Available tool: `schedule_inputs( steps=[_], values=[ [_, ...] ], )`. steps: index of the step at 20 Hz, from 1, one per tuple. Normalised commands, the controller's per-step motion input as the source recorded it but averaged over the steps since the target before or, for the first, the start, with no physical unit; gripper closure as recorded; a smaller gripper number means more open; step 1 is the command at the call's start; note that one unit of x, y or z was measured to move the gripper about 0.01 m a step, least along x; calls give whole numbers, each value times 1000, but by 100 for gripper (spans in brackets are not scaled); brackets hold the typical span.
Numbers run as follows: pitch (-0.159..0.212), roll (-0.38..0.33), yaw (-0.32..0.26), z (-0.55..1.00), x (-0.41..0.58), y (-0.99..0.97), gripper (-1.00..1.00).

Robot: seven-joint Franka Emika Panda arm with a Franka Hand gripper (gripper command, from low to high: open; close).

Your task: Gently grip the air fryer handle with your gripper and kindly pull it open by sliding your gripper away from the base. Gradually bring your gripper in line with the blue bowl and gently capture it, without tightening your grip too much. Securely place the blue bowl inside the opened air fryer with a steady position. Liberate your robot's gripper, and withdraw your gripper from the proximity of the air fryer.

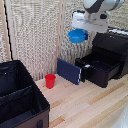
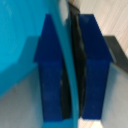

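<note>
With the boxy matte-black air fryer (image 1: 106, 59) drawer already pulled open, the small round bright-blue plastic bowl (image 1: 77, 35) is held aloft, its rim clamped by the white, blue-fingered gripper (image 1: 83, 31), placement and release remaining.

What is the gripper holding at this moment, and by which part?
The gripper holds the blue bowl in the air, by its rim: the wrist view shows the thin wall pinched between the two dark-blue fingers.
</note>
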Motion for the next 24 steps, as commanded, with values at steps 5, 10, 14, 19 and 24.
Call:
schedule_inputs(
  steps=[5, 10, 14, 19, 24],
  values=[
    [115, 10, -159, 227, 0, -727, 100],
    [109, 23, -137, 68, 17, -741, 100],
    [75, 21, -134, -19, 146, -714, 100],
    [98, 5, -158, -202, 321, -621, 100],
    [151, -3, -156, -316, 318, -474, 100]
  ],
)
